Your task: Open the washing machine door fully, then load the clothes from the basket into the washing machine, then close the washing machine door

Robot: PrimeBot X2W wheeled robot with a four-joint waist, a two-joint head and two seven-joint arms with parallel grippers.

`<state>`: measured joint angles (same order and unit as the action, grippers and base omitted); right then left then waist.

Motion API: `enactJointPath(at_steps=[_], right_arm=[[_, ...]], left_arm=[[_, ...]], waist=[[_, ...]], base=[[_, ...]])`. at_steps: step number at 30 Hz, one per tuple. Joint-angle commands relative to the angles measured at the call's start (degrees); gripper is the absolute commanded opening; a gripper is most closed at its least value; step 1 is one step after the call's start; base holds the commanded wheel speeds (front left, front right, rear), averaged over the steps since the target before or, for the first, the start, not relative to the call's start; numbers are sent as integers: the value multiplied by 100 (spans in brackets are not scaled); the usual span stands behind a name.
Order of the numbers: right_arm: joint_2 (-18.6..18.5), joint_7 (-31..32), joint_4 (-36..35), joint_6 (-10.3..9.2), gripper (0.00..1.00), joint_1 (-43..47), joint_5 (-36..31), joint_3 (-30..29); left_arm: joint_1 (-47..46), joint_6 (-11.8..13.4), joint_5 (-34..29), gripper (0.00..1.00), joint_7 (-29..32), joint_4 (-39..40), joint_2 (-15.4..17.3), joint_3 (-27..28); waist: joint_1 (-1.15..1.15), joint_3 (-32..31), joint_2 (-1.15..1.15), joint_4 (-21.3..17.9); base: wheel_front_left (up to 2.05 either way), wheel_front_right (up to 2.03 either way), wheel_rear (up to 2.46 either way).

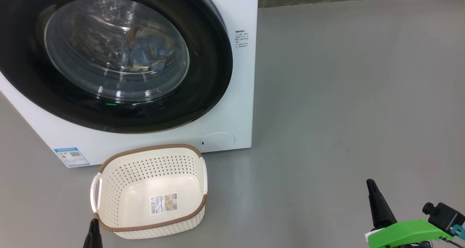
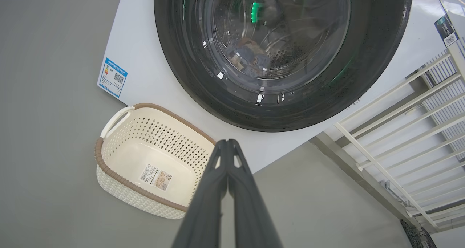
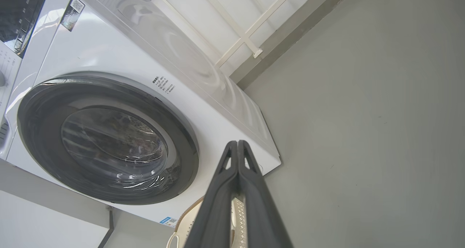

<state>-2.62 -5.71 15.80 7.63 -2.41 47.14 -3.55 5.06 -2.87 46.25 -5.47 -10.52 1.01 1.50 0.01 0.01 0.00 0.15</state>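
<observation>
Left gripper (image 2: 228, 143), right gripper (image 3: 237, 143): jaws clenched on nothing, both held clear of the washing machine (image 1: 241, 106).
Basket (image 1: 149, 148): empty, likely light, stiff plastic, stood on the floor (image 1: 345, 95) before it.
Clothes (image 1: 145, 53): soft, seen inside the drum (image 1: 91, 41).
Washing machine door (image 1: 207, 81): shut (glossy, likely slippery; best taken at its outer edge).

You're looking at a smooth grey floor (image 1: 345, 95), faintly scuffed and speckled, spreading wide to the right. At its far edge a darker grey-brown skirting strip (image 1: 290, 0) runs along the foot of a pale wall (image 3: 239, 4). Against that wall you'll see a white frame of slim bars (image 2: 363, 155), some straight, some slanting across.
</observation>
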Motion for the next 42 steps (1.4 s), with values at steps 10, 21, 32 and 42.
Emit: enactJointPath(at_steps=[10,21,32,42], right_arm=[[-22,183,-156,-7,0,-253,710,-16],[-23,369,-160,-8,0,-275,1390,-67],[-24,556,-164,-10,0,-298,2073,-117],[-24,725,-168,-11,0,-318,2690,-163]], left_arm=[[-370,-111,716,0,183,37,108,161],[-505,-173,1411,0,364,-33,122,222],[-642,-237,2109,0,546,-104,136,283],[-765,-294,2741,0,711,-168,149,338]], waist=[[-1,2,0,-2],[-1,5,0,-4],[-1,7,0,-7],[-1,9,0,-9]], base=[[0,0,0],[0,0,0],[0,0,0],[0,0,0]])
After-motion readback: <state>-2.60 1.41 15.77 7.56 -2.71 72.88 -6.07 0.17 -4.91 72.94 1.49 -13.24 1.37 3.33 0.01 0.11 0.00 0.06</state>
